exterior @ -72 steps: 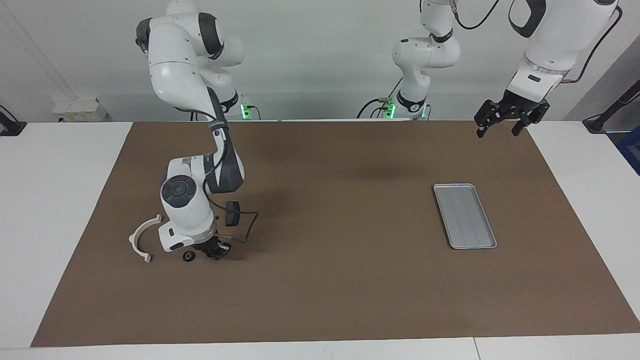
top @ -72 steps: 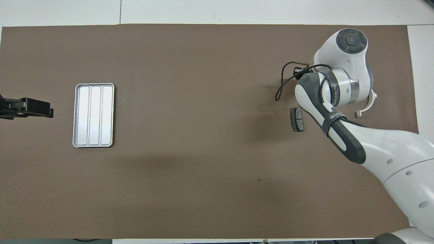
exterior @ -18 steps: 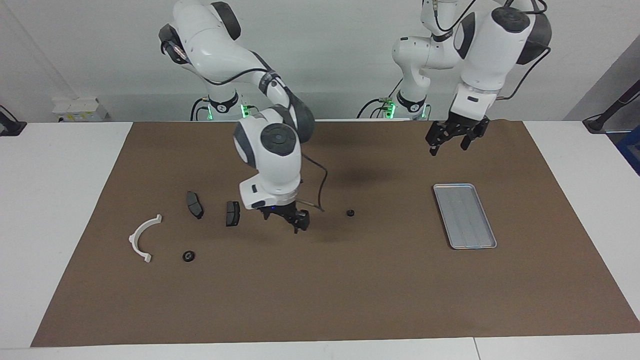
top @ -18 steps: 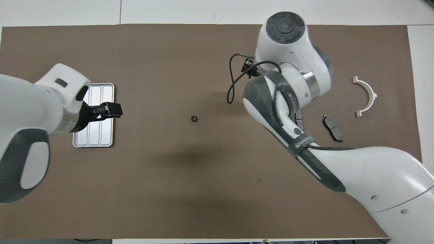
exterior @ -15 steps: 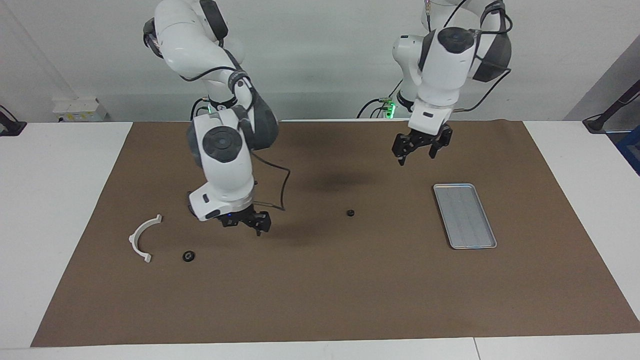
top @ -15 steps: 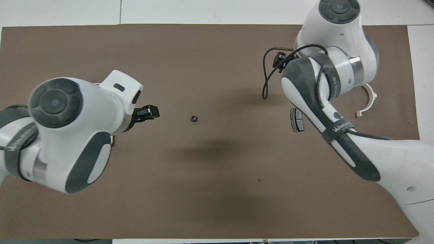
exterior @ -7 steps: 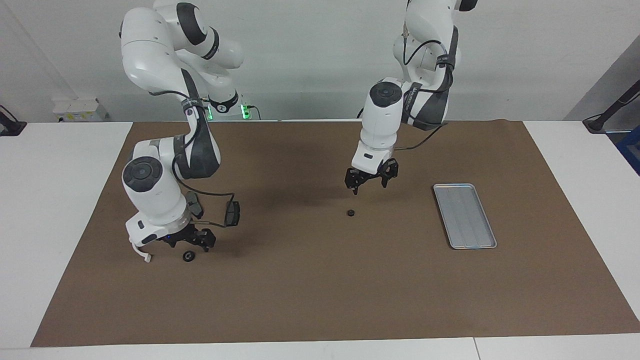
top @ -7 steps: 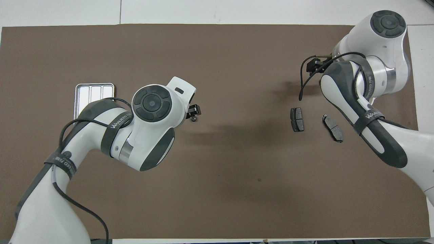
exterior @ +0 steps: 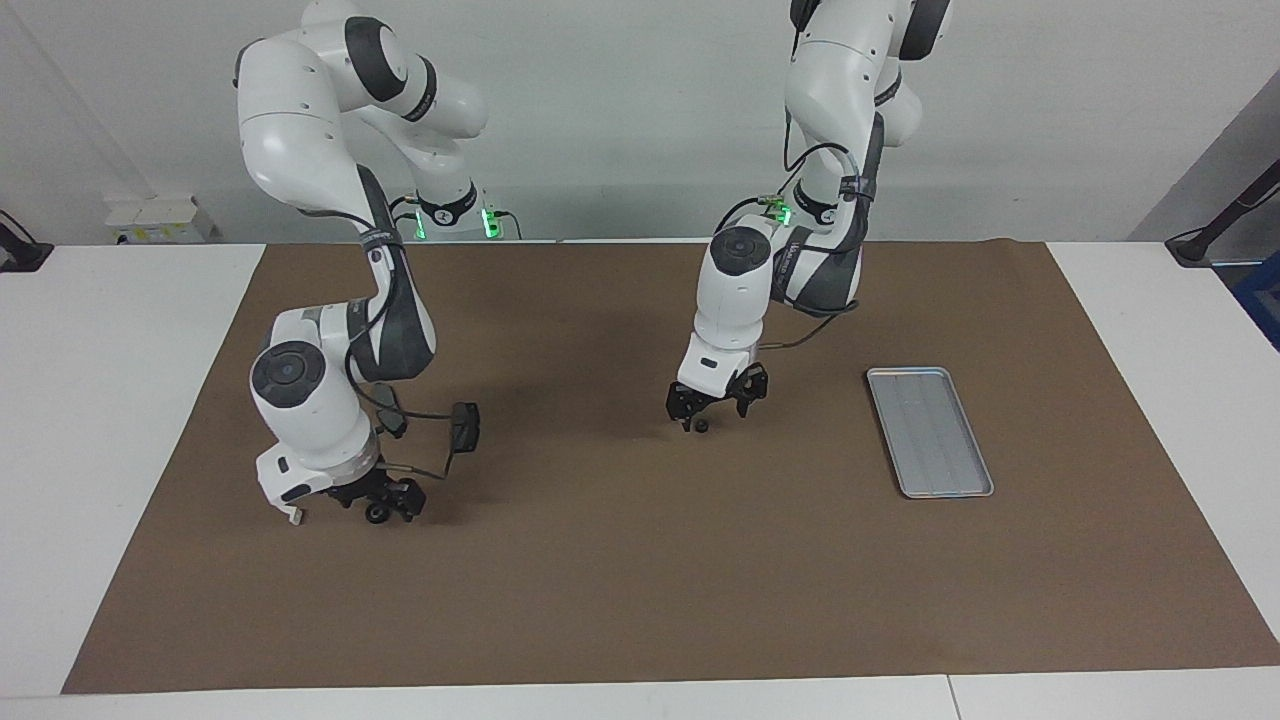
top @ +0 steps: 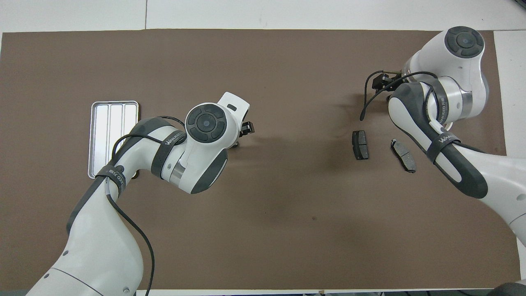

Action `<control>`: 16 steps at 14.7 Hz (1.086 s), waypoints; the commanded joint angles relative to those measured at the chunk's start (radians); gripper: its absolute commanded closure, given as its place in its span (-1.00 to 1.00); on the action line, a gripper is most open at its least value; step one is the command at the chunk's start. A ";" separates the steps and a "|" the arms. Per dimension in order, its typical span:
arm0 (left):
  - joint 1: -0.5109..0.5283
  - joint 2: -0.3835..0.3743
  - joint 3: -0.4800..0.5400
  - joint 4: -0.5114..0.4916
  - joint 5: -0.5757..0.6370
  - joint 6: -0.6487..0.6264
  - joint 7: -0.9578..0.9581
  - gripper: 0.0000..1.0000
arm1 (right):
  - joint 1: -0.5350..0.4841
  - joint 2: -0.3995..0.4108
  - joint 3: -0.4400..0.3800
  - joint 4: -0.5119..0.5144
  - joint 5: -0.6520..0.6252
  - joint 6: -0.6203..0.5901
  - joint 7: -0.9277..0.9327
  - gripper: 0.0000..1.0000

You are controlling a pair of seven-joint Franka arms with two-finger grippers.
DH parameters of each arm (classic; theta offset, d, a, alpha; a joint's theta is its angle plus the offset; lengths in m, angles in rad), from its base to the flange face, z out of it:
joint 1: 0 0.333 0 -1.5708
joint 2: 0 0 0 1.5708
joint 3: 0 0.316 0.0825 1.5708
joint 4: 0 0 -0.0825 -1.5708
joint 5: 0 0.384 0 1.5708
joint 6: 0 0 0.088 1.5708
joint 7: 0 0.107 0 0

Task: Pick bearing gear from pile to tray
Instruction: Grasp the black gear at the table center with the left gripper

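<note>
Both grippers dropped: left gripper (exterior: 712,408) open around gear (exterior: 702,426), right gripper (exterior: 385,500) open over another; close off-centre and yours skids

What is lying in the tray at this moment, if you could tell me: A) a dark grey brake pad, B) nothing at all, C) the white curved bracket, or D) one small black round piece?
B: the tray shows only its bare ribbed floor, while one small black round piece lies on the mat under the left gripper and another under the right gripper.
</note>
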 commanded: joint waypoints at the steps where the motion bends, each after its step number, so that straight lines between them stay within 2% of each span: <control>1: -0.008 0.016 0.010 -0.017 0.017 0.052 -0.014 -1.00 | -0.026 0.023 0.012 -0.011 -0.031 0.050 0.022 -1.00; 8: -0.016 0.006 0.009 -0.057 0.013 0.063 -0.020 -1.00 | -0.041 0.030 0.012 -0.017 -0.034 0.048 0.022 -1.00; 13: -0.024 0.004 0.007 -0.066 0.000 0.067 -0.031 -0.94 | -0.043 0.028 0.014 -0.031 -0.031 0.050 0.045 -0.30; 15: -0.030 -0.001 0.007 -0.103 0.000 0.109 -0.031 -0.90 | -0.043 0.028 0.014 -0.031 -0.029 0.047 0.045 0.08; 16: -0.030 -0.002 0.007 -0.115 0.000 0.124 -0.033 -0.85 | -0.044 0.028 0.015 -0.031 -0.029 0.045 0.045 0.35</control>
